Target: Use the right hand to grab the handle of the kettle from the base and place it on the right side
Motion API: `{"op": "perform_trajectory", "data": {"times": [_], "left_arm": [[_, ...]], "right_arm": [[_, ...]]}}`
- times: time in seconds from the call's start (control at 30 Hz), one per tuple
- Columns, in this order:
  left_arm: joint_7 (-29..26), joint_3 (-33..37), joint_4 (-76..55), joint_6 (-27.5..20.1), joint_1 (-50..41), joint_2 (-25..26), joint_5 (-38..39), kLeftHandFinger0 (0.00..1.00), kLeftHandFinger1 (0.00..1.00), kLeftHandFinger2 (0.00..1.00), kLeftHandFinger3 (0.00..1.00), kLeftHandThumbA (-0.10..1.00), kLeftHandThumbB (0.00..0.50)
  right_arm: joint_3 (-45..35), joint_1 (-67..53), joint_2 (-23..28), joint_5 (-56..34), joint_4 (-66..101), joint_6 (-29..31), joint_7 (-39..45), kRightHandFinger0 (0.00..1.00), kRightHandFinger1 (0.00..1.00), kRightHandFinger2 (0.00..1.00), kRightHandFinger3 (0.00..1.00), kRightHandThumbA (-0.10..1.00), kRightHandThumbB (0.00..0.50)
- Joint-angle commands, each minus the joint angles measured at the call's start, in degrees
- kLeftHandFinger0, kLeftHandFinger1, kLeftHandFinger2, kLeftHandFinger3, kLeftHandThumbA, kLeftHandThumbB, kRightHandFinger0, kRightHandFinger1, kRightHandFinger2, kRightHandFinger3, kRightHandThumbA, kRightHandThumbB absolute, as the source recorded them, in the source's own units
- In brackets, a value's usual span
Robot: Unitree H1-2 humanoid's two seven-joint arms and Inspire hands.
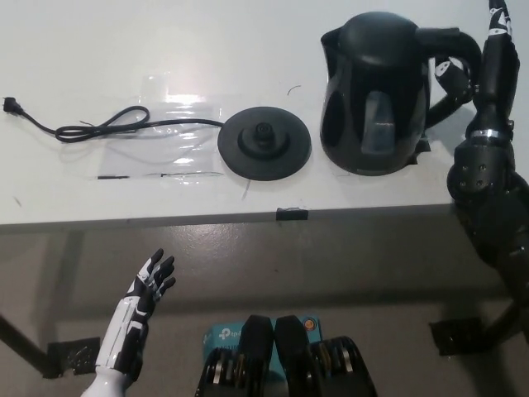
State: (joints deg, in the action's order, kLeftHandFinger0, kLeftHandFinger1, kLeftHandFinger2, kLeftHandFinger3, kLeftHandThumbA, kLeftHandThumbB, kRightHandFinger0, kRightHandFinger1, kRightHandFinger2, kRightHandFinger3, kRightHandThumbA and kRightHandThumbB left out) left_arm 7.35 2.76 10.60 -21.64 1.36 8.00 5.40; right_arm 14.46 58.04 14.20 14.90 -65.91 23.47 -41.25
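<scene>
The black kettle (pixel 376 99) stands upright on the white table (pixel 124 50), just right of its round black base (pixel 264 142) and apart from it. My black right hand (pixel 473 73) comes in from the right edge and is open at the kettle's handle (pixel 453 43) at the far right. The base is bare, its centre pin showing. My white left hand (pixel 150 284) rests below the table's front edge at lower left, fingers spread and holding nothing.
The base's black power cord (pixel 99 126) snakes left across the table to a plug (pixel 10 103). A sheet of clear tape (pixel 178 124) lies left of the base. A small black tape tab (pixel 291 213) marks the table's front edge.
</scene>
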Motion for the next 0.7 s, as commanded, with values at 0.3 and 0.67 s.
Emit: {"op": "perform_trajectory", "data": {"times": [0.3,0.67], "left_arm": [[1.2,-1.1,-1.0,-0.9,-0.7,0.8,1.6,1.0,1.0,1.0,1.0,0.94,0.5],[1.1,-1.5,-0.5,-1.4,-0.3,0.8,2.4,1.0,1.0,1.0,1.0,0.93,0.5]], "right_arm": [[-0.4,-0.3,4.6,-5.1,9.3,3.5,19.4,1.0,1.0,1.0,1.0,0.84,0.494],[-0.2,-7.8,11.5,-8.8,27.3,-6.1,38.6,1.0,1.0,1.0,1.0,0.58,0.5]]}}
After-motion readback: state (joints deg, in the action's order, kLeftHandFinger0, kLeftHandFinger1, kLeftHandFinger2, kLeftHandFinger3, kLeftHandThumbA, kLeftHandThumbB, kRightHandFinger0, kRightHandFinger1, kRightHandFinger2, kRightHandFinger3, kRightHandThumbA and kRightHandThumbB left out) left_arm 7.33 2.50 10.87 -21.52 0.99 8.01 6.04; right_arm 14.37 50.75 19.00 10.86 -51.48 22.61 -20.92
